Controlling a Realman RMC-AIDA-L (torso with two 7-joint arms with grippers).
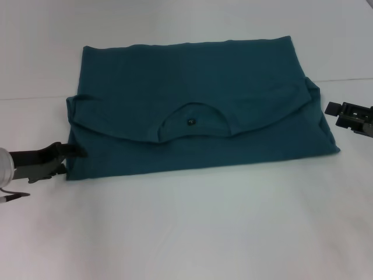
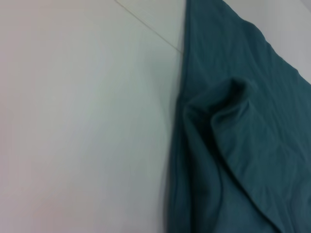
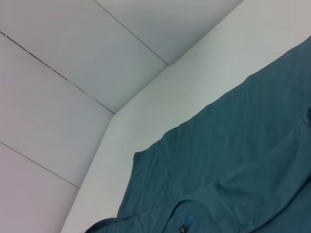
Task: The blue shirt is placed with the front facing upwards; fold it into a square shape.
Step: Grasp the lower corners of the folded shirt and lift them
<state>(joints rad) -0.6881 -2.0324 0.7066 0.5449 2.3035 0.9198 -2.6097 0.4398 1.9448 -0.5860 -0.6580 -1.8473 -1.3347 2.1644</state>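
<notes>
Our left gripper (image 1: 74, 153) sits low on the table (image 1: 192, 233) at the shirt's left edge, its dark fingers (image 1: 51, 153) lying flat and pointing in toward the cloth, the tips touching or just meeting the near left corner. We cannot tell from the head view whether they pinch the fabric or only rest against it, and the left wrist view shows none of our own fingers, so we leave that open.

We see the blue shirt (image 1: 192, 111) lying in the middle of the table, already doubled over itself: the collar end lies on top, with the round neckline (image 1: 195, 122) and its small dark tag (image 1: 190, 122) facing up near the centre, and the curved shoulder line running across from left to right. No lettering shows, which we judge means the chest is folded inside. The outline is a wide rectangle, longer across than deep, so we judge a further sideways fold is needed before it reads as a square.

That explains the left gripper's place: a corner at the short edge is where the cloth can be lifted and carried across. In the left wrist view the blue shirt (image 2: 243, 145) shows a puckered ridge at that edge, where the layers bunch instead of lying flat; a grip there could catch only the top layer.

Our right gripper (image 1: 333, 108) hovers just off the shirt's right edge, apart from the cloth, and we cannot tell how its fingers stand. Its wrist view looks over the blue shirt (image 3: 233, 160) toward the white wall panels (image 3: 73, 87).
</notes>
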